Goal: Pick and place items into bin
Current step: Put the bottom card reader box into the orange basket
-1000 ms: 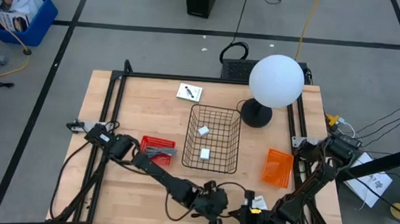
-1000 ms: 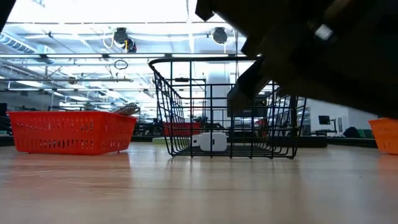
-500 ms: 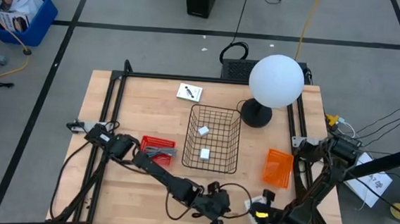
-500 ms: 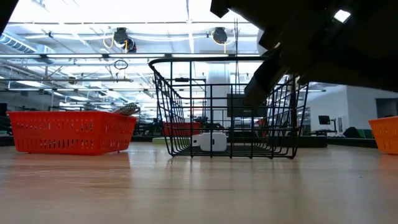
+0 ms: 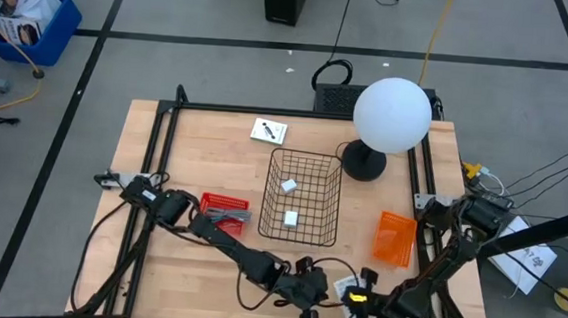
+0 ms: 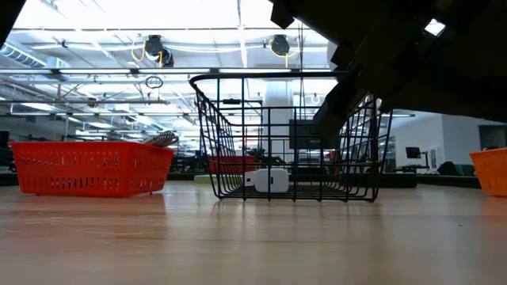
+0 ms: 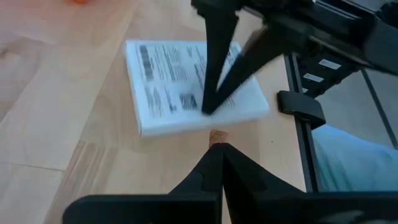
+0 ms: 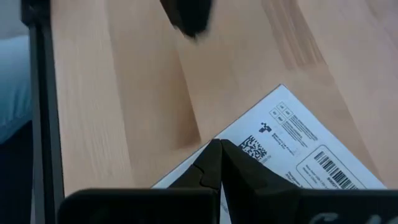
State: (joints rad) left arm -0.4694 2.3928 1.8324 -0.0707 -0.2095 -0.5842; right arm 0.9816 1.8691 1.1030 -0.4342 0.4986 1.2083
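Since a second ago the right hand (image 5: pixel 351 302) has swung out toward the right and come back in again, and the left hand (image 5: pixel 317 287) has slid a touch right, so now both sit tip to tip at the near edge of the worktop (image 5: pixel 214 154). Going left to right: red basket (image 5: pixel 224 210) with a grey metallic piece (image 5: pixel 222 216) in it, then the wire bin (image 5: pixel 302 196) holding two white blocks (image 5: pixel 291 219), with a white card (image 5: pixel 268 131) lying farther back. Left hand's fingers are pinched shut, holding nothing, just short of a white labelled card (image 7: pixel 186 84). Right hand is shut too, its tips over that same card (image 8: pixel 292 143). Orange basket (image 5: pixel 395 237) sits off to the right, below the white globe lamp (image 5: pixel 391 114).
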